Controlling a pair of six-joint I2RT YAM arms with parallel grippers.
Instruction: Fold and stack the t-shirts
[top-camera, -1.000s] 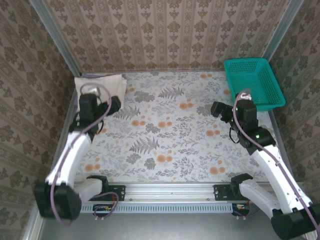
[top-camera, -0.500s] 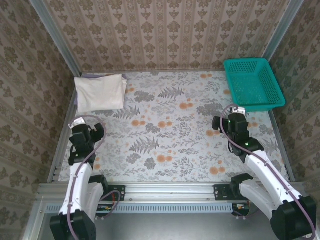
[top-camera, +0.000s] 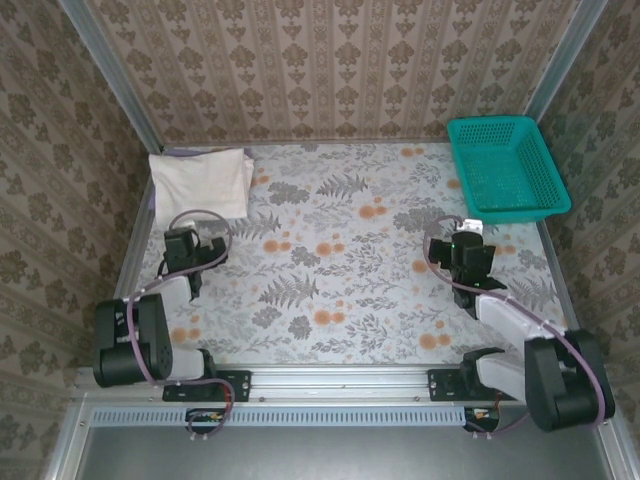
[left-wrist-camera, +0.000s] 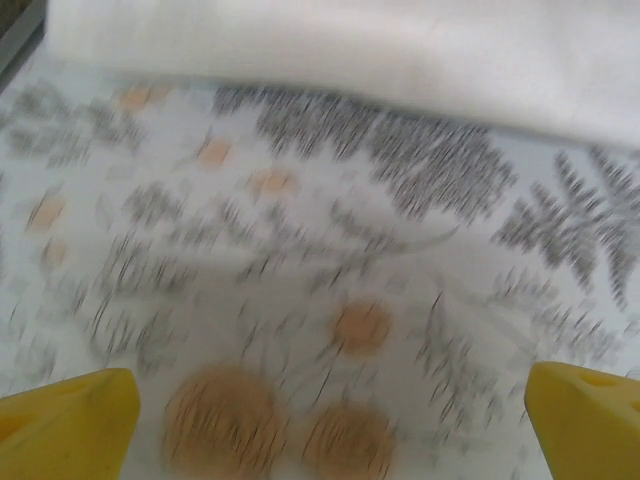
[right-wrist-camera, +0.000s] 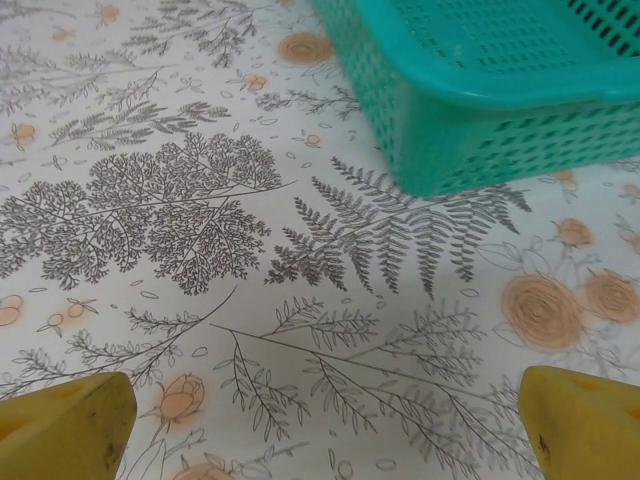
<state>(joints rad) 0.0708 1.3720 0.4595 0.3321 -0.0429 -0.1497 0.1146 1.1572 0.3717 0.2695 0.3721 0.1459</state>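
I see the folded off-white cotton t-shirt (top-camera: 200, 187) in the far left corner of the table, a soft rectangular pad with rounded folds. A thin bluish strip runs along its far edge, and I cannot tell what that is. In the left wrist view its near fold (left-wrist-camera: 350, 50) lies blurred across the top.

The left gripper (top-camera: 186, 245) sits near the shirt but apart from it. Its yellow fingertips (left-wrist-camera: 70, 415) are spread wide with nothing between them, over the flower-and-fern printed table cover (top-camera: 340, 260).

The right gripper (top-camera: 468, 248) is likewise released and empty, its yellow pads (right-wrist-camera: 65, 425) standing far apart. Just beyond it stands the teal plastic mesh basket (right-wrist-camera: 480, 90), rigid and perforated, in the far right corner (top-camera: 505, 165).

Purple cables loop over both arms.
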